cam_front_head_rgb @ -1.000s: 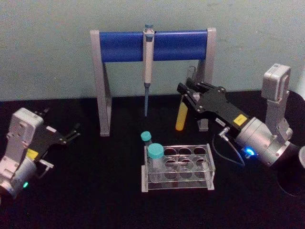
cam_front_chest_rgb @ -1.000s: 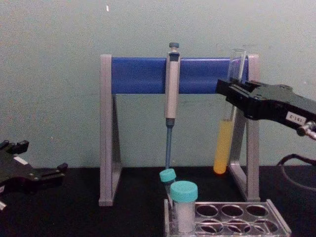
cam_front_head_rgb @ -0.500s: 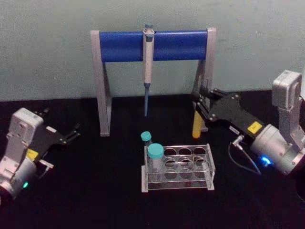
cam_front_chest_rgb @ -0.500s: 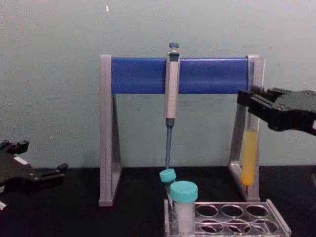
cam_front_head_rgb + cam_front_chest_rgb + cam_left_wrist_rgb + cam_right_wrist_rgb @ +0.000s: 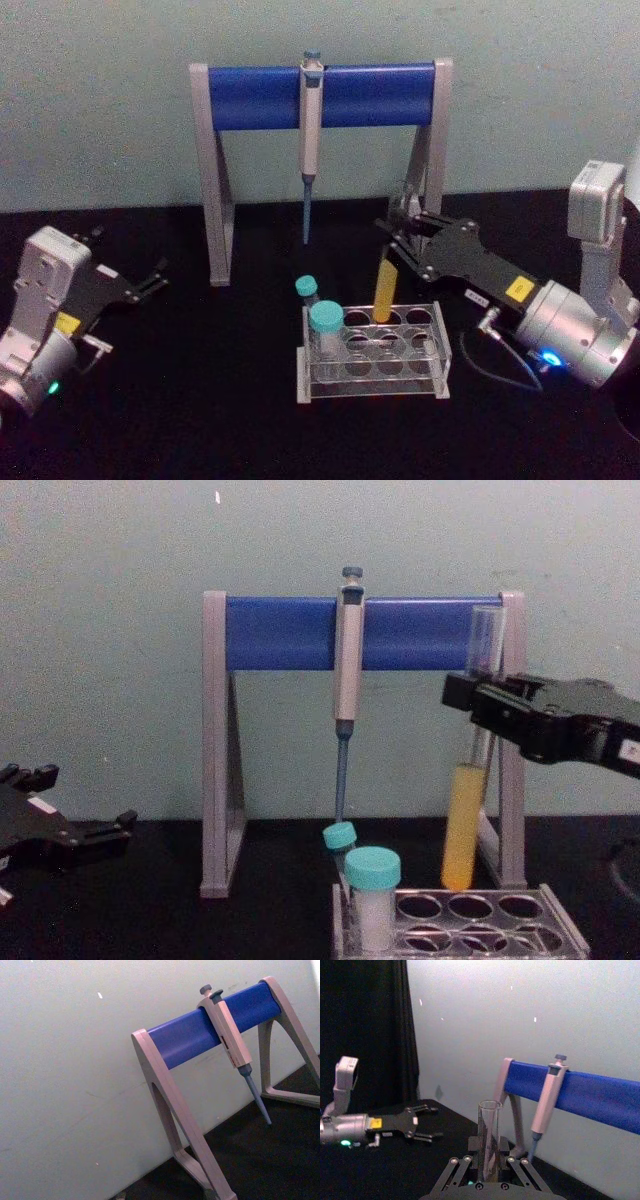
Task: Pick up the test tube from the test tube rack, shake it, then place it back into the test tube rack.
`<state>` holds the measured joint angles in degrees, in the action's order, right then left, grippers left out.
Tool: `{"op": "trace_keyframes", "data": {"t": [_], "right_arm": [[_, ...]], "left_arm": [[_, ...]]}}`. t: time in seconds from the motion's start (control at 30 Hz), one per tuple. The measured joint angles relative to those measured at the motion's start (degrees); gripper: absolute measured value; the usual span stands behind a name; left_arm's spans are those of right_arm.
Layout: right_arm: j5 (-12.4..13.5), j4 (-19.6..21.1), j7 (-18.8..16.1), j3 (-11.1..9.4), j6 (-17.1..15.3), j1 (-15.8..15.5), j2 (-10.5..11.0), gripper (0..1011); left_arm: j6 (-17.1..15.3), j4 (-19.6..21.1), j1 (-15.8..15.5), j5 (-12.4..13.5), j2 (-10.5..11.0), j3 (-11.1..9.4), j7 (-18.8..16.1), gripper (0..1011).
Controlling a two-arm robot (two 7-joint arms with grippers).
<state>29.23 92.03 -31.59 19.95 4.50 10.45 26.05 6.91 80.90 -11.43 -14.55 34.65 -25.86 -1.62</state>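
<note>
Right hand (image 5: 398,245) is clamped on the clear upper glass of the test tube (image 5: 462,825). The tube hangs over a back-row hole of the test tube rack (image 5: 375,388), its yellow end right at the top plate; can't tell if the tip is inside the hole. The tube leans rather than standing plumb, so going straight down could catch the hole rim, shove or tip the light rack, or twist the glass in the grip. It has no cap, so more tilt or a jolt could slosh liquid out. Letting go before it seats would drop it sideways, likely toward the teal-capped tube (image 5: 326,320) nearby. Left hand (image 5: 158,277) is spread open and parked just above the table (image 5: 200,400), well apart from the rack.
</note>
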Motion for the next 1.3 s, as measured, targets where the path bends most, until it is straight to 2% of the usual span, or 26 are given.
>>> {"op": "trace_keyframes", "data": {"t": [0.17,0.33,0.43,0.7,1.03,1.3], "right_arm": [[2.05,-3.30,-1.36,1.41,1.59,2.13,-1.88,234],[2.05,-6.14,-1.12,1.92,4.39,3.83,-3.54,234],[0.76,-8.36,0.21,1.86,6.67,4.96,-4.76,234],[-1.57,-10.50,2.71,0.79,8.19,5.72,-5.97,234],[-3.18,-9.79,4.03,-0.62,7.64,5.06,-5.76,234],[-4.99,-6.47,4.86,-1.95,5.64,2.97,-3.36,234]], "left_arm": [[0.00,0.00,0.00,0.00,0.00,0.00,0.00,1001],[0.00,0.00,0.00,0.00,0.00,0.00,0.00,1001],[0.00,0.00,0.00,0.00,0.00,0.00,0.00,1001],[0.00,0.00,0.00,0.00,0.00,0.00,0.00,1001],[0.00,0.00,0.00,0.00,0.00,0.00,0.00,1001],[0.00,0.00,0.00,0.00,0.00,0.00,0.00,1001]]}}
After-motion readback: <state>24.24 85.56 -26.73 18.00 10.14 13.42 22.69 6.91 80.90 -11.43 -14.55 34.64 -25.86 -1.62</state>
